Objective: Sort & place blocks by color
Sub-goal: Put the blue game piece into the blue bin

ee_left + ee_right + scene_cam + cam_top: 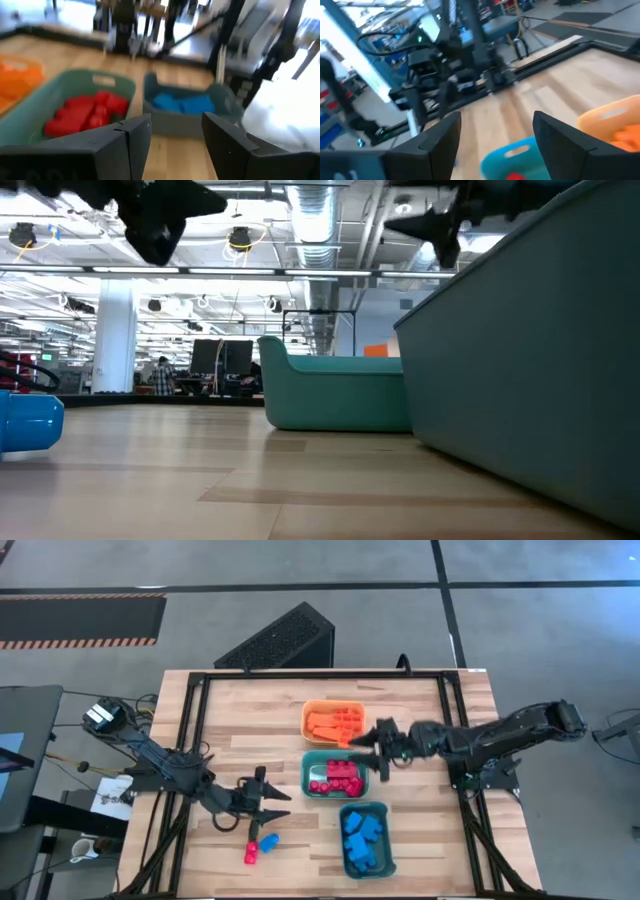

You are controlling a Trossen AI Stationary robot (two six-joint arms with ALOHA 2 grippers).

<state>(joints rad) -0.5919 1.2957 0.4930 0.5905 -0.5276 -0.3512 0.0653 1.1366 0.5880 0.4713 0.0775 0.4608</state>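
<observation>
A: From above, what is lying where on the counter [250, 710]?

B: Three bins are sitting in a column right of centre: an orange bin [333, 722] holding orange blocks [335, 723], a teal middle bin [335, 776] holding red blocks [333, 776], and a teal near bin [365, 838] holding blue blocks [361, 836]. A loose blue block [267, 840] and a loose red block [251, 853] are lying near the front edge, left of the bins.

A: And the claws?

B: The left claw [272, 798] is hovering spread and empty well above the counter. The right claw [356, 743] is hanging spread and empty between the orange and middle bins.

A: At counter level?

B: The blue block [28, 425] is showing at the left, teal bins [335, 395] beyond.

A: Left wrist?

B: Its fingers [131, 137] are standing apart, facing the red [85, 112] and blue blocks [182, 103].

A: Right wrist?

B: Its fingers [442, 135] are also standing apart, holding nothing.
</observation>
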